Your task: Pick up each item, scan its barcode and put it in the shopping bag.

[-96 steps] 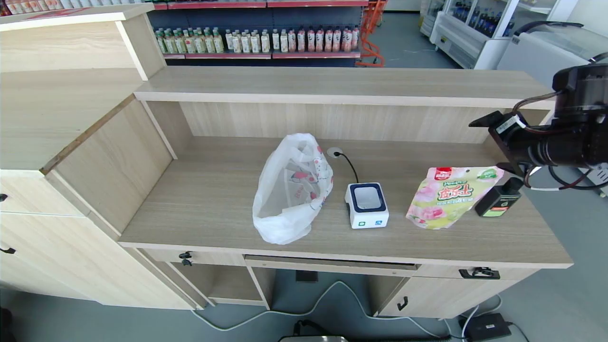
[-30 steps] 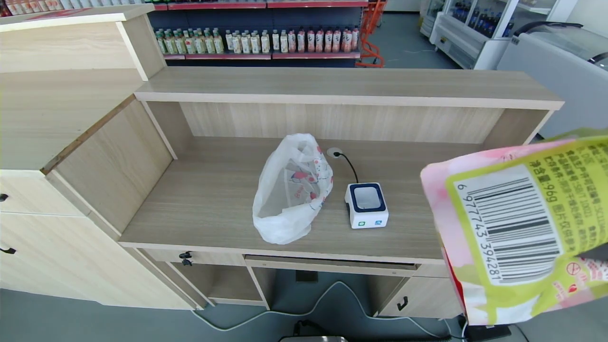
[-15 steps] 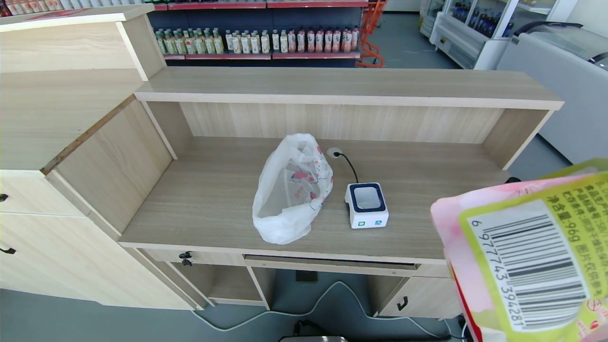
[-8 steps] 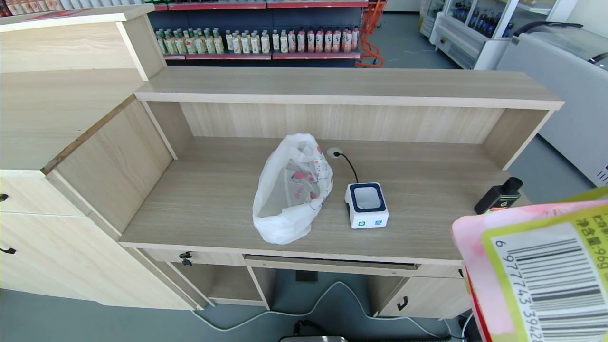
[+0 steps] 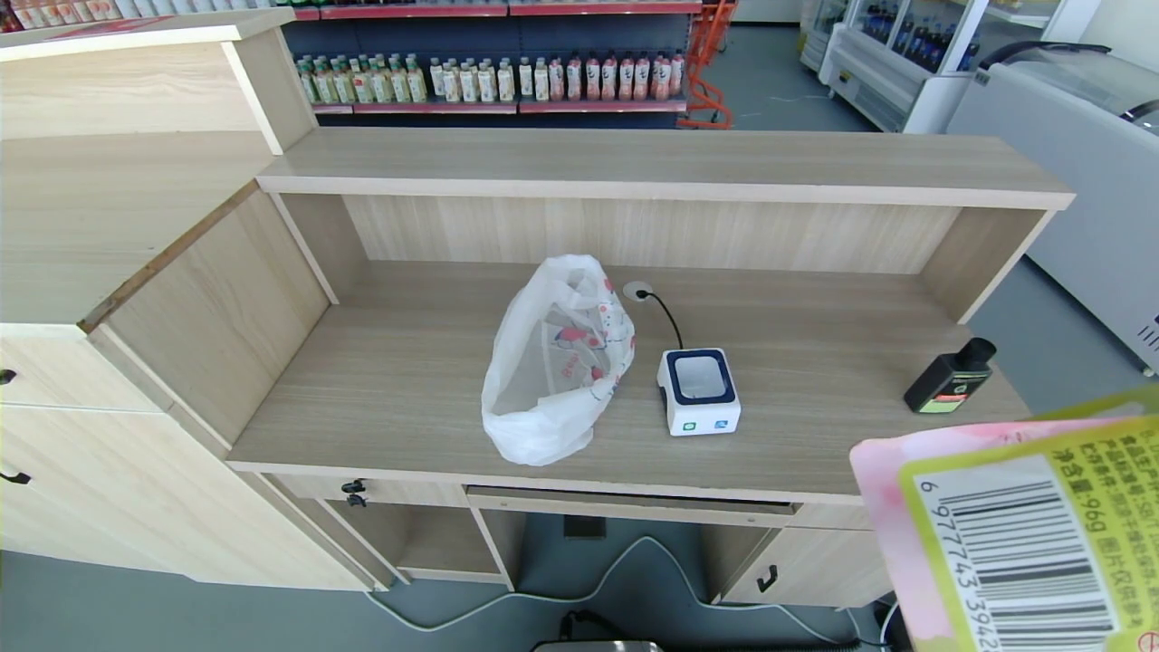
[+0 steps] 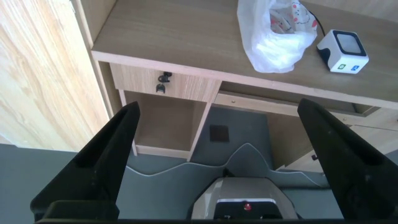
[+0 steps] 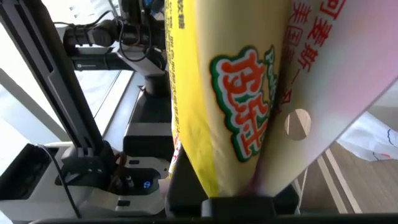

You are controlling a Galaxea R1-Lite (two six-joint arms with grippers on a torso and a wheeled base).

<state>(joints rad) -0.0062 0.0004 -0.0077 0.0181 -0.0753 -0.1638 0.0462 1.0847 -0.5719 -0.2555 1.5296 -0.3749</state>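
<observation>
Head, left wrist: above shared counter (image 5: 407,380)

A pink-and-green snack pouch (image 5: 1023,543) is hanging in the air at the near right, off the counter (image 5: 407,389), its barcode panel facing upward. A small black bottle (image 5: 949,378) is sitting at the counter's right end. The white barcode scanner (image 5: 698,390) is sitting mid-counter, window up, just right of the crumpled white shopping bag (image 5: 557,358).
</observation>
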